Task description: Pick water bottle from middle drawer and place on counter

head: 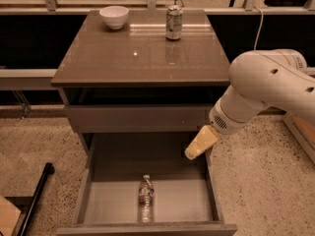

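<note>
At the far left, a black pole (pixel 37 195) lies slanted on the speckled floor (pixel 34 146). On the glossy grey-brown bench (pixel 142 58), a white bowl (pixel 114 16) sits near the back left corner, with a silvery can (pixel 173 22) upright well to its right by the back edge. Below, the middle drawer (pixel 82 195) stands pulled out. The water bottle (pixel 145 196) lies on its side on the drawer's pale floor, lengthwise front to back, near the front and about midway between the side walls. Right of it and apart, the tan claw (pixel 194 149) hangs over the drawer's back right corner, angled down and left, touching nothing. I cannot tell how far open it is. The white arm (pixel 266 87) bulks above it on the right.
</note>
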Controlling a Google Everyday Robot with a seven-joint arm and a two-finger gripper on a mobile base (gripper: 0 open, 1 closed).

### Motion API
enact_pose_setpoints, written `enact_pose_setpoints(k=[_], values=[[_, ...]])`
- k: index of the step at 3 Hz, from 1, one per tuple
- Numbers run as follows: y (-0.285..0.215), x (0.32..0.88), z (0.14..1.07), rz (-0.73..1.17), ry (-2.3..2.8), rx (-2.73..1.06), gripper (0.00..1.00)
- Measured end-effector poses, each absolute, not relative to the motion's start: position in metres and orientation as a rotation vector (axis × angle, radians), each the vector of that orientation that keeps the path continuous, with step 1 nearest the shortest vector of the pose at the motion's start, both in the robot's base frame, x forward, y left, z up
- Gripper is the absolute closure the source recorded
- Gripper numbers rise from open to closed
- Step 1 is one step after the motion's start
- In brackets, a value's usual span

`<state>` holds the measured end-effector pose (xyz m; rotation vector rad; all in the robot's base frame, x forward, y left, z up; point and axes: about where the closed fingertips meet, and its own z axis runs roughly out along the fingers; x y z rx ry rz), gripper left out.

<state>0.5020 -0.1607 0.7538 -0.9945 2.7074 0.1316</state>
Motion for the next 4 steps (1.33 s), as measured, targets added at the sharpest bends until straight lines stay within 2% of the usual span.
enact_pose_setpoints(k=[2, 4], values=[[-0.144, 0.533, 0.684, 0.357, 2.804, -0.652, 0.0], [-0.134, 0.545, 0.652, 0.382, 2.847, -0.521, 0.0]])
